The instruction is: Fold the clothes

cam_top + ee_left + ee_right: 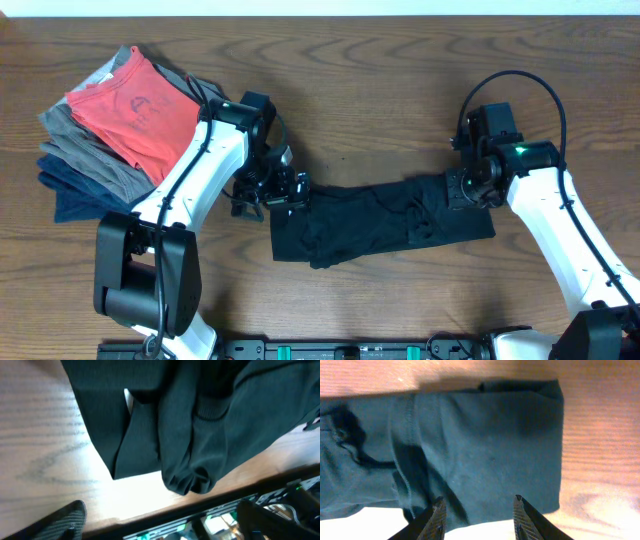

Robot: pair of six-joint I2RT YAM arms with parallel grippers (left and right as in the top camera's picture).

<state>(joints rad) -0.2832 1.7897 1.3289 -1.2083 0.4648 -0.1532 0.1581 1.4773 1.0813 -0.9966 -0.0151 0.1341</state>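
Observation:
The black shirt (pixel 380 220) lies in a long, rumpled strip across the middle of the wooden table. My left gripper (pixel 272 192) is at its left end. In the left wrist view its fingers (pixel 165 520) are spread wide and hold nothing, and the shirt (pixel 200 420) lies beyond them with a small white mark showing in a fold. My right gripper (pixel 462 190) hovers over the shirt's right end. In the right wrist view its fingers (pixel 479 510) are open above the near edge of the shirt (pixel 485 445). The chest logo is hidden.
A stack of folded garments sits at the back left, with a red tee (pixel 135 110) on top of grey (pixel 90 150) and navy (pixel 75 195) pieces. The left arm reaches past this stack. A black rail (pixel 350 348) runs along the table's front edge.

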